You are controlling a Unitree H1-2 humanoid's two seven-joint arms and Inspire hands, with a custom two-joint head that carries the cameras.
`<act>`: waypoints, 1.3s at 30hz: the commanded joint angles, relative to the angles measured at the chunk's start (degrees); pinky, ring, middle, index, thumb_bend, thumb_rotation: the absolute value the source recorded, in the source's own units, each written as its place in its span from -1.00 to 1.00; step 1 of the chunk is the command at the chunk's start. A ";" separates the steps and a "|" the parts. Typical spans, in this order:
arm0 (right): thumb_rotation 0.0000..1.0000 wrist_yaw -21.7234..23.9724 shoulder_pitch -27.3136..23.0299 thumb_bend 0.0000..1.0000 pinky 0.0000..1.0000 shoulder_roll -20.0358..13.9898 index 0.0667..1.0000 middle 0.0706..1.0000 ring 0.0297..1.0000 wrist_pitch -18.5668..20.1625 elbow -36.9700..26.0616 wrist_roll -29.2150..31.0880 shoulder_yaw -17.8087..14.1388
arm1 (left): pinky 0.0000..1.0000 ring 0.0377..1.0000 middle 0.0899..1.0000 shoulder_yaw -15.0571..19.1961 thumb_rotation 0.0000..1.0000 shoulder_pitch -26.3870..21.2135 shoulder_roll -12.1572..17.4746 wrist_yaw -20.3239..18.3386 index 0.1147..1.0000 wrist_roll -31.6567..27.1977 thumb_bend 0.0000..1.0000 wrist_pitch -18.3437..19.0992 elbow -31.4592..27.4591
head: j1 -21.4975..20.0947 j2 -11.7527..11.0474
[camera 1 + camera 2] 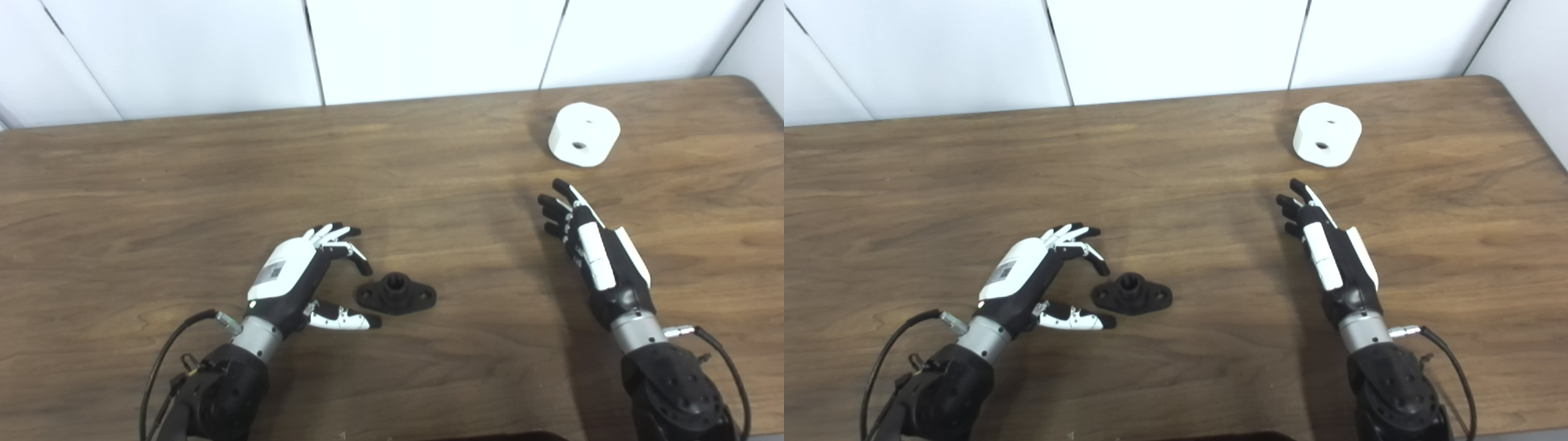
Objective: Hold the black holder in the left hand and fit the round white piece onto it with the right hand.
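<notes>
The black holder [397, 294], a flat oval flange with a raised round socket, lies on the wooden table [184, 184] near its front middle. My left hand [300, 275] is open just left of it, fingers curved over its left end and thumb stretched below it, not gripping. The round white piece [584, 142], a short cylinder with two holes, rests at the far right of the table. My right hand [591, 248] hovers open, edge-on, fingers pointing toward the white piece and a short way in front of it, holding nothing.
White wall panels [429, 43] run behind the table's far edge. The table's rounded right corner [753, 86] lies well to the right of the white piece. Cables trail from both wrists near the front edge.
</notes>
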 commanded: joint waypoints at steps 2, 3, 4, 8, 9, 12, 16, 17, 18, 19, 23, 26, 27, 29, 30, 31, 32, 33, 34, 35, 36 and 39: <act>1.00 0.50 -0.92 0.27 0.80 0.06 0.88 0.76 0.83 -0.12 -1.70 0.40 -0.07 | 1.00 0.92 0.78 -0.14 -0.65 -1.62 0.15 0.29 0.00 -0.31 0.81 0.08 -0.48 | -0.05 0.07; 1.00 0.50 -0.95 0.27 0.79 0.03 0.88 0.76 0.83 -0.25 -1.67 0.33 -0.05 | 1.00 0.92 0.78 -0.16 -0.66 -1.64 0.17 0.21 0.00 -0.24 0.81 0.18 -0.56 | 0.00 0.34; 1.00 0.47 -0.97 0.27 0.79 0.02 0.88 0.75 0.83 -0.32 -1.68 0.27 -0.03 | 1.00 0.91 0.77 -0.16 -0.66 -1.66 0.17 0.19 -0.01 -0.20 0.81 0.22 -0.57 | 0.00 0.34; 1.00 0.38 -1.00 0.28 0.79 0.16 0.87 0.74 0.82 -0.27 -1.84 0.26 -0.03 | 1.00 0.91 0.76 -0.18 -0.84 -1.61 0.23 0.65 -0.14 -0.20 0.09 -0.21 -0.30 | 0.05 0.40; 1.00 0.41 -1.00 0.28 0.78 0.10 0.87 0.73 0.82 -0.49 -1.71 0.20 -0.01 | 1.00 0.90 0.74 -0.24 -0.85 -1.59 0.22 0.77 -0.15 -0.07 0.06 -0.26 -0.28 | 0.05 0.40; 1.00 0.40 -1.05 0.31 0.77 0.06 0.87 0.73 0.82 -0.56 -1.60 0.03 0.06 | 1.00 0.89 0.72 -0.34 -0.85 -1.60 0.20 0.94 -0.16 0.16 0.05 -0.24 -0.18 | 0.17 0.39; 1.00 0.31 -1.04 0.31 0.77 0.16 0.86 0.73 0.82 -0.08 -1.75 0.04 0.02 | 1.00 0.87 0.69 -0.47 -0.85 -1.54 0.11 1.60 -0.16 0.76 0.05 -0.56 0.13 | 0.18 0.36; 1.00 0.30 -1.03 0.32 0.77 0.22 0.86 0.74 0.82 0.02 -1.78 0.19 -0.04 | 1.00 0.86 0.69 -0.53 -0.86 -1.52 0.08 1.86 -0.16 0.98 0.05 -0.67 0.19 | 0.18 0.36; 1.00 0.32 -1.03 0.32 0.77 0.23 0.86 0.74 0.82 -0.01 -1.78 0.29 -0.08 | 1.00 0.85 0.67 -0.57 -0.86 -1.50 0.04 2.07 -0.16 1.10 0.05 -0.74 0.22 | 0.18 0.36; 1.00 0.36 -1.05 0.32 0.77 0.21 0.86 0.74 0.82 -0.10 -1.75 0.36 -0.09 | 1.00 0.85 0.66 -0.61 -0.86 -1.49 0.03 2.29 -0.16 1.18 0.05 -0.87 0.29 | 0.18 0.36; 1.00 0.36 -1.03 0.32 0.77 0.16 0.87 0.74 0.83 0.29 -2.03 0.36 -0.15 | 1.00 0.82 0.62 -0.72 -0.87 -1.45 -0.04 3.13 -0.17 1.39 0.05 -1.50 0.44 | 0.19 0.42; 1.00 0.41 -1.06 0.29 0.79 0.14 0.87 0.75 0.83 0.54 -2.08 0.56 -0.22 | 1.00 0.81 0.61 -1.00 -0.87 -1.43 0.07 3.45 -0.17 1.52 0.05 -1.67 0.52 | 0.15 0.41; 1.00 0.41 -1.07 0.28 0.80 0.16 0.87 0.75 0.83 0.53 -2.06 0.67 -0.26 | 1.00 0.81 0.60 -1.10 -0.87 -1.41 0.09 3.52 -0.17 1.55 0.05 -1.60 0.52 | 0.15 0.34; 1.00 0.41 -1.08 0.28 0.79 0.14 0.87 0.75 0.83 0.33 -1.96 0.77 -0.29 | 1.00 0.81 0.60 -1.32 -0.87 -1.40 0.12 3.59 -0.17 1.79 0.05 -1.42 0.45 | 0.05 0.31; 1.00 0.39 -1.07 0.27 0.78 0.09 0.87 0.75 0.83 0.12 -1.85 0.71 -0.28 | 1.00 0.81 0.60 -1.42 -0.87 -1.39 0.14 3.73 -0.17 1.84 0.05 -1.56 0.49 | -0.01 0.16; 1.00 0.37 -1.07 0.27 0.78 0.09 0.87 0.74 0.83 -0.04 -1.78 0.69 -0.28 | 1.00 0.81 0.60 -1.48 -0.87 -1.35 0.14 3.79 -0.17 1.88 0.05 -1.57 0.46 | -0.01 0.16; 1.00 0.40 -1.05 0.27 0.78 0.06 0.86 0.74 0.82 -0.28 -1.65 0.78 -0.32 | 1.00 0.81 0.60 -1.56 -0.87 -1.34 0.12 3.79 -0.17 1.97 0.05 -1.48 0.44 | -0.18 0.14; 1.00 0.48 -1.04 0.26 0.78 0.02 0.86 0.74 0.82 -0.41 -1.56 0.98 -0.40 | 1.00 0.81 0.60 -1.64 -0.87 -1.32 0.09 3.77 -0.17 2.04 0.05 -1.40 0.43 | -0.26 0.07; 1.00 0.55 -1.03 0.26 0.79 -0.01 0.86 0.74 0.83 -0.45 -1.53 1.17 -0.47 | 1.00 0.81 0.60 -1.69 -0.87 -1.31 0.08 3.72 -0.17 2.06 0.05 -1.34 0.41 | -0.26 0.07; 1.00 0.59 -1.03 0.26 0.80 -0.05 0.87 0.74 0.83 -0.44 -1.49 1.34 -0.54 | 1.00 0.81 0.60 -1.72 -0.87 -1.31 0.08 3.71 -0.17 2.02 0.05 -1.36 0.45 | -0.46 -0.02; 1.00 0.63 -1.06 0.26 0.79 -0.10 0.87 0.74 0.83 -0.32 -1.58 1.56 -0.62 | 1.00 0.81 0.60 -1.75 -0.87 -1.28 0.06 3.74 -0.17 1.99 0.05 -1.41 0.49 | -0.64 -0.11; 1.00 0.66 -1.31 0.28 0.82 -0.33 0.87 0.76 0.84 0.45 -2.39 1.97 -0.90 | 1.00 0.80 0.60 -1.89 -0.87 -1.23 0.11 3.60 -0.17 1.92 0.05 -1.43 0.53 | -1.34 -0.16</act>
